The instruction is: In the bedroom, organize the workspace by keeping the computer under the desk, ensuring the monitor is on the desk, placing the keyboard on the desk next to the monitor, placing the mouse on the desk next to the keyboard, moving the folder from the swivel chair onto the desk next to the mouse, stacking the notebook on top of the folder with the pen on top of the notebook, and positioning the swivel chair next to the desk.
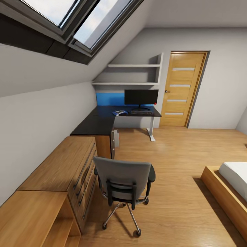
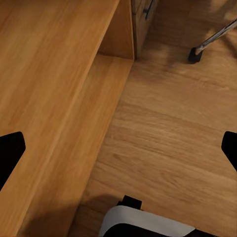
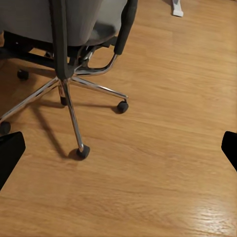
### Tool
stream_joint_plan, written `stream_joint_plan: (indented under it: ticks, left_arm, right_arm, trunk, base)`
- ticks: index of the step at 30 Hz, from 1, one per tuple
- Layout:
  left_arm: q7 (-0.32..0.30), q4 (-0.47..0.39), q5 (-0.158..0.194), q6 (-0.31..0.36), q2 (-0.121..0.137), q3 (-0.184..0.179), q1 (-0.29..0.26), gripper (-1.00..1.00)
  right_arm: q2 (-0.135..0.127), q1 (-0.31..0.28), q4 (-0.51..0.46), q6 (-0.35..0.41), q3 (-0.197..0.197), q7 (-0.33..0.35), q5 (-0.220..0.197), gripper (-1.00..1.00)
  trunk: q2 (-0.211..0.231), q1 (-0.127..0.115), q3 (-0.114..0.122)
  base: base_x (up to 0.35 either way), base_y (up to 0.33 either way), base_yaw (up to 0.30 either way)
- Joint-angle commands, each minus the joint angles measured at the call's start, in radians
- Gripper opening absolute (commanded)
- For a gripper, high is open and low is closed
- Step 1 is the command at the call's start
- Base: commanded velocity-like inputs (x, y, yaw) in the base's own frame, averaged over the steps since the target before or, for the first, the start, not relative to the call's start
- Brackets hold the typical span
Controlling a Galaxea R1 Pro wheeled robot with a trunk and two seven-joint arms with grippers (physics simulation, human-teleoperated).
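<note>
A: What takes up the most room?

B: The wood floor (image 1: 178,161), then the sloped wall with its skylights (image 1: 79,17). A bed (image 1: 233,185) sits at the right edge, a door (image 1: 181,89) at the far wall, and a low dresser (image 1: 58,168) runs along the left wall.

A: And the desk?

B: The desk (image 1: 99,120) is a dark L-shape in the far corner, under two shelves (image 1: 133,73). The monitor (image 1: 141,97) stands upright on it, with the keyboard (image 1: 141,112) just in front of its base. A small blue item (image 1: 120,112) lies left of the keyboard; it is too small to identify.

A: The chair?

B: The chair (image 1: 124,178) stands near the camera, beside the dresser and well apart from the desk, its back toward us. Its seat is hidden by the backrest.

A: The grippers?

B: The left gripper (image 2: 118,150) hangs over the floor beside a wooden unit, fingers spread wide, nothing between them. The right gripper (image 3: 118,148) hangs over the floor near the chair's chrome base, also spread wide and empty.
</note>
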Motion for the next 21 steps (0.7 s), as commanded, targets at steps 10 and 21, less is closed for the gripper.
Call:
stream_joint_plan:
  ticks: [10, 21]
  left_arm:
    - [0.006, -0.002, 0.006, -0.002, -0.001, -0.008, 0.000, 1.00]
    - [0.006, -0.002, 0.006, -0.001, -0.005, -0.008, 0.000, 1.00]
  right_arm:
    - [0.000, -0.001, 0.002, -0.002, 0.006, -0.010, 0.007, 1.00]
    - [0.000, -0.001, 0.002, -0.001, 0.006, -0.008, 0.007, 1.00]
  trunk:
    - [-0.071, 0.039, -0.033]
    - [-0.148, 0.081, -0.067]
  base:
    - [0.000, 0.000, 0.000]
    - [0.000, 0.000, 0.000]
